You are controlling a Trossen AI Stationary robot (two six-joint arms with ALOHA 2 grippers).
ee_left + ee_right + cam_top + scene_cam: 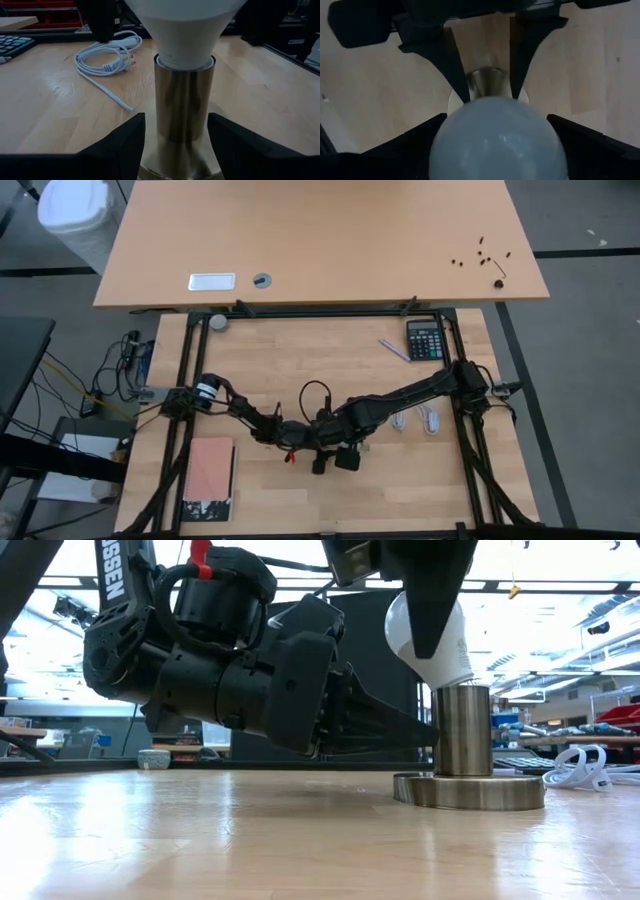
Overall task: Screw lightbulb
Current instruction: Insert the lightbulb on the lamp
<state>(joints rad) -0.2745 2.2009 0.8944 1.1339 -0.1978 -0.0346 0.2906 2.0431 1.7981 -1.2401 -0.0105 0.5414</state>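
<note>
Bulb [428,645] seated base-down in brass socket [461,730], gripped from above between right tool [492,150] fingers. Left tool [176,137] low on bench [250,840], fingers spread beside socket.

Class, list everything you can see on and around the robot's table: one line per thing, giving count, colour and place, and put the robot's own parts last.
White pear-shaped lightbulb: one, white, base sitting in the socket.
Shiny metal cylinder socket on a round disc base: one, brass-toned, near the table's middle.
Coiled white cord: one, white, on the table beyond the socket.
Black calculator: one, black, far right of the table.
Salmon-covered book: one, pink, near left corner.
Light wooden desk: one, tan, behind the table.
Left hand: one, dark, fingers on either side of the socket.
Right hand: one, dark, fingers on either side of the bulb from above.
</note>
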